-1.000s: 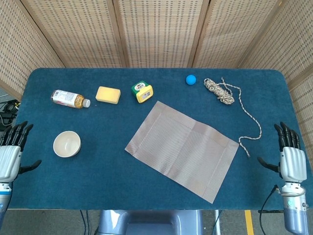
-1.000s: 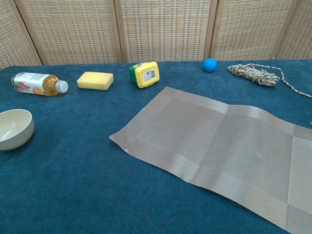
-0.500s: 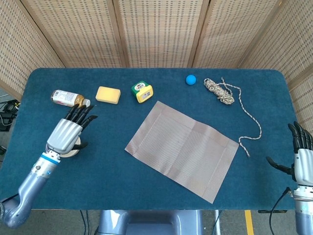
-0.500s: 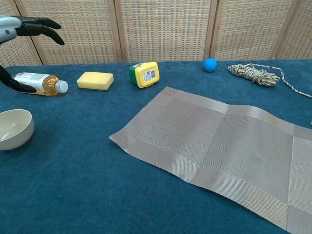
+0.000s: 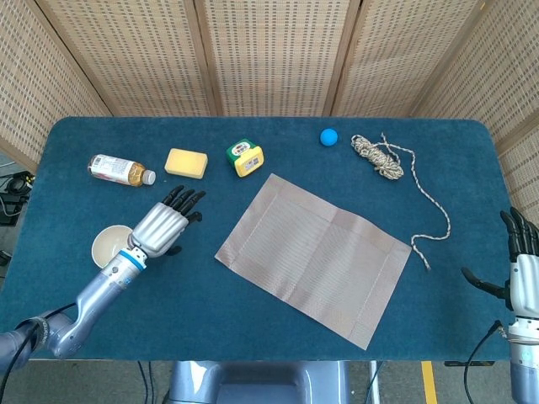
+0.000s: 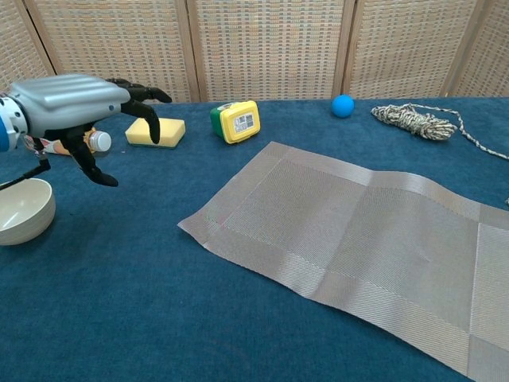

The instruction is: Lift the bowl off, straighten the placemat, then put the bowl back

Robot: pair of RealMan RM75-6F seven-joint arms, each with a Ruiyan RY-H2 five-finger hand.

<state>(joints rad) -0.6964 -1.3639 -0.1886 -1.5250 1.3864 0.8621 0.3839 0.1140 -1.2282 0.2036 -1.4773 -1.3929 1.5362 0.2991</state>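
Bowl (image 6: 22,211): in my chest view the frame's left edge cuts it off; in the head view my left robot hand (image 5: 160,227) and its wrist cover its right rim.
Bottle (image 6: 97,141): behind the left robot hand in the chest view, only the cap end and a lower strip of the label show.
Placemat (image 6: 358,239): far corner from the left robot hand runs off the chest frame.
Right robot hand (image 5: 522,269): clipped by the head frame's right edge.
Rope (image 6: 421,121): tail leaves the chest frame.
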